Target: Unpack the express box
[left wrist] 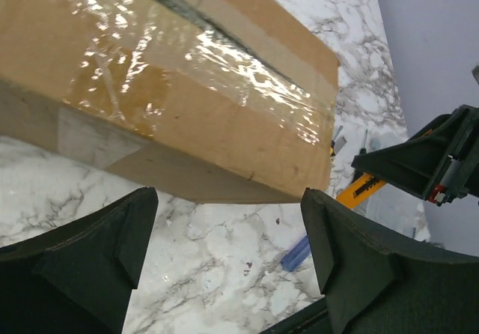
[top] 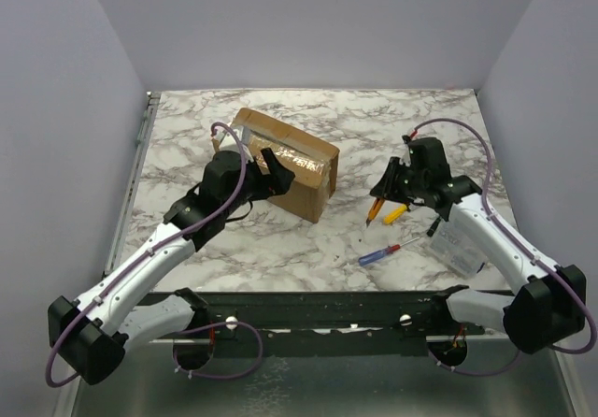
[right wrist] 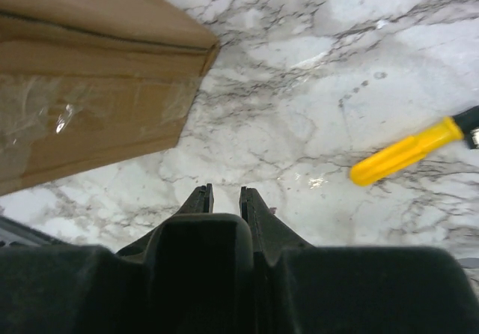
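Observation:
The express box [top: 301, 151], brown cardboard with glossy tape over its top, lies at an angle mid-table; it also shows as the express box [left wrist: 187, 87] and the express box [right wrist: 90, 87]. My left gripper [top: 274, 169] sits at its near-left side. Seen from its wrist, the left gripper [left wrist: 228, 196] is open wide, with only marble and a bit of a blue tool between the fingers and the box edge just beyond the tips. My right gripper [top: 383, 193] hovers to the right of the box, shut on an orange-yellow utility knife [top: 375, 213] that points down at the table. In its own view the right gripper [right wrist: 223, 190] shows a narrow gap.
A yellow-handled tool [top: 395, 214] lies just right of the knife, and a blue-and-red screwdriver [top: 381, 253] lies nearer the front edge. A pale flat item [top: 455, 246] rests under the right forearm. Grey walls close in the marble table [top: 234, 249] on three sides.

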You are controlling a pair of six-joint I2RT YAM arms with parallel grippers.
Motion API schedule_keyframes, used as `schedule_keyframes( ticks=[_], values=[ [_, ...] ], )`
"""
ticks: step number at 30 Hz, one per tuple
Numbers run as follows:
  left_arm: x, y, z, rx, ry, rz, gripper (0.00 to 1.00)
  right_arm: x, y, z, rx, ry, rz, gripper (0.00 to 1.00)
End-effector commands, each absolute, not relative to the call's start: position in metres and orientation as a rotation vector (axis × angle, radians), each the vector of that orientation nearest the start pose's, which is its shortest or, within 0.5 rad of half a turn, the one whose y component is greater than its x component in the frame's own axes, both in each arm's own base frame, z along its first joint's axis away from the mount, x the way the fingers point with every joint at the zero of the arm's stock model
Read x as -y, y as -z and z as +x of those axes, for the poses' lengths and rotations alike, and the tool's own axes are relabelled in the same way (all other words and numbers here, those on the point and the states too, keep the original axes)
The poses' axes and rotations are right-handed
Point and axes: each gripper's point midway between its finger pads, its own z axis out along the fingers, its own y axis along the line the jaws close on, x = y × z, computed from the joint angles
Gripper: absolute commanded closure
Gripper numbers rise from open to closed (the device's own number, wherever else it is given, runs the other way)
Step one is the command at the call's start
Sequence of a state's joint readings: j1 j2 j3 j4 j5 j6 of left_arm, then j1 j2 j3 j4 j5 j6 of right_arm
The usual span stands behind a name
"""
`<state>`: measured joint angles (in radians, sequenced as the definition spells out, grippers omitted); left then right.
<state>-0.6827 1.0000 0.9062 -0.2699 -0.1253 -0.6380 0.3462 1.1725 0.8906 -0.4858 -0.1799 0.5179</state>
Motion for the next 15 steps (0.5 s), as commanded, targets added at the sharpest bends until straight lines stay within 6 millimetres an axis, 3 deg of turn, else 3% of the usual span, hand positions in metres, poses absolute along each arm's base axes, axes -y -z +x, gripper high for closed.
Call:
schedule_keyframes(
  ticks=[1,6,15],
  values=[
    [0.222,-0.228,0.266,-2.166,0.948,-0.269,0.14,-0.128,-0.165,0.312,-2.401,-0.346,0.125,1.00],
    [0.219,-0.220,0.272,-2.212,1.024,-0.395,0.17,-0.096,-0.172,0.346,-2.439,-0.013,0.168,1.00],
    [0.203,-0.238,0.271,-2.114,1.026,-0.496,0.18,-0.029,-0.172,0.404,-2.389,0.719,0.185,0.99]
  ],
)
